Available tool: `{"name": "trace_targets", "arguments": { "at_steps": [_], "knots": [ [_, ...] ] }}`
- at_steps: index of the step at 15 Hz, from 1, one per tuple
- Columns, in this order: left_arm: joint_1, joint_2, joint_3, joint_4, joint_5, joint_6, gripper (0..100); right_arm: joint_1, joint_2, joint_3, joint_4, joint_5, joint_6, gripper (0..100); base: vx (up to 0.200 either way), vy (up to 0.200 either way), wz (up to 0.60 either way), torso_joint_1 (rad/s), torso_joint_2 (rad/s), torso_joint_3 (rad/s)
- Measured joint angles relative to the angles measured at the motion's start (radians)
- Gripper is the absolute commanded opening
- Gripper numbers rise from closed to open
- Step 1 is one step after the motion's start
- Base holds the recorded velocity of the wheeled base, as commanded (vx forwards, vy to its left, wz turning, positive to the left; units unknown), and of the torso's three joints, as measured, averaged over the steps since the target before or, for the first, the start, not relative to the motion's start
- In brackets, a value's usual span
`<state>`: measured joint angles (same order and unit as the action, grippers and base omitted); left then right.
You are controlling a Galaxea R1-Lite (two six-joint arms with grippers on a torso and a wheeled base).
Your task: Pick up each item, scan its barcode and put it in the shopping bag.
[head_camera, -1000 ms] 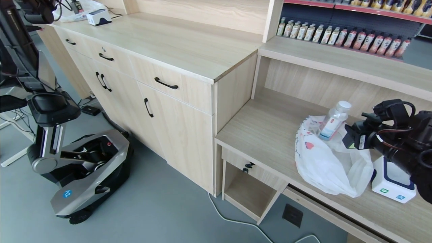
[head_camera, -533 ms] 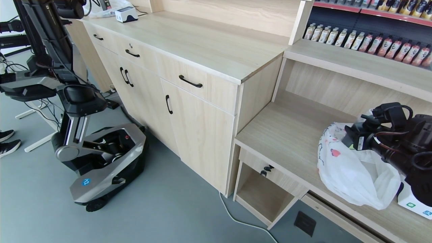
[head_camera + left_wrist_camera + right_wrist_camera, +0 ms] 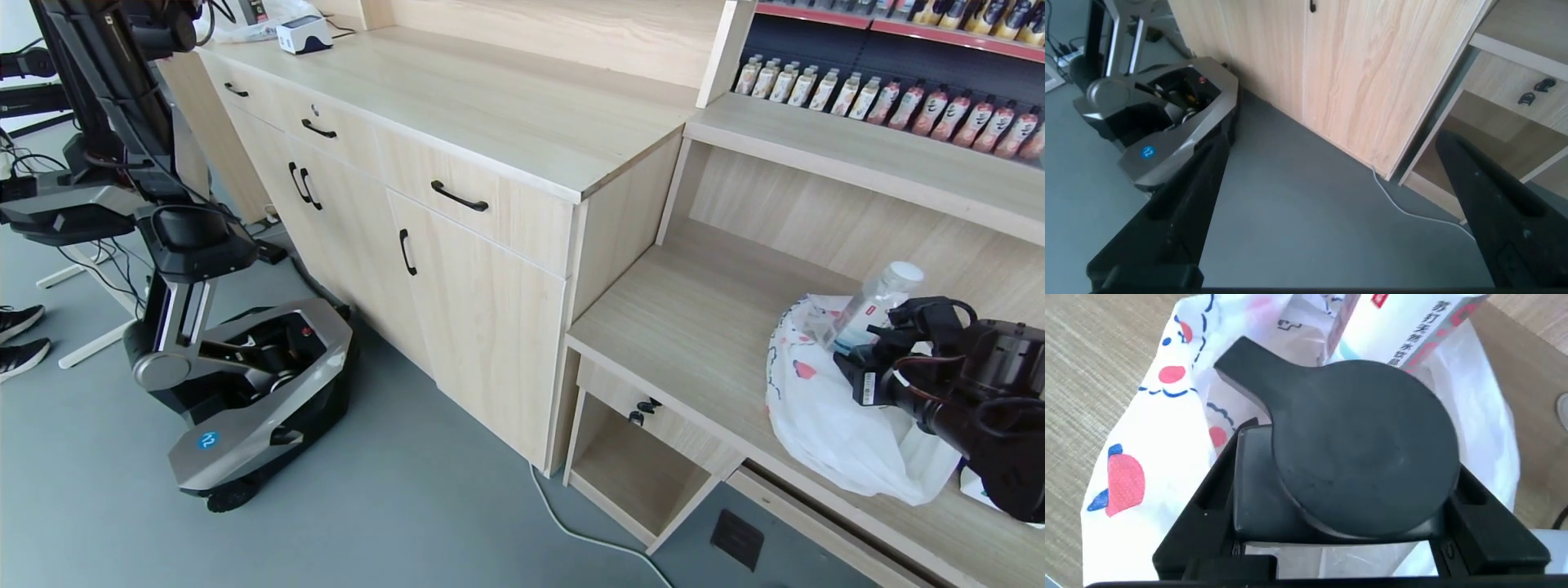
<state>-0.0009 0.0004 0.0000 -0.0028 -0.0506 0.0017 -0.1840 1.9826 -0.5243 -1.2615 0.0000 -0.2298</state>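
Leaning in the mouth of the white patterned plastic shopping bag (image 3: 824, 416), the clear white-capped plastic bottle (image 3: 873, 298) stood at 11 o'clock from the right gripper (image 3: 872, 359), whose grip I could not tell; a sagging bag could tip it out. The left gripper (image 3: 1323, 220) gaped wide, empty. Red label print was unreadable

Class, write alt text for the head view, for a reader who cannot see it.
The robot's right tool hangs over a white shopping bag on a low wooden counter, with a tilted clear bottle at the bag's mouth. A wooden cabinet stands to the left, and a row of drinks lines a shelf behind.
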Motion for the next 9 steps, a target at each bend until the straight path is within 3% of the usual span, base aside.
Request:
{"name": "trace_targets", "arguments": {
  "at_steps": [4,9],
  "knots": [
    [0.000,0.000,0.000,0.000,0.000,0.000,100,0.005,0.075,0.004,-0.107,0.000,0.006,0,0.000,0.000,0.00,0.000,0.00,0.000],
    [0.000,0.000,0.000,0.000,0.000,0.000,100,0.008,0.142,0.005,-0.120,0.000,0.005,0,0.000,0.000,0.00,0.000,0.00,0.000]
  ]
}}
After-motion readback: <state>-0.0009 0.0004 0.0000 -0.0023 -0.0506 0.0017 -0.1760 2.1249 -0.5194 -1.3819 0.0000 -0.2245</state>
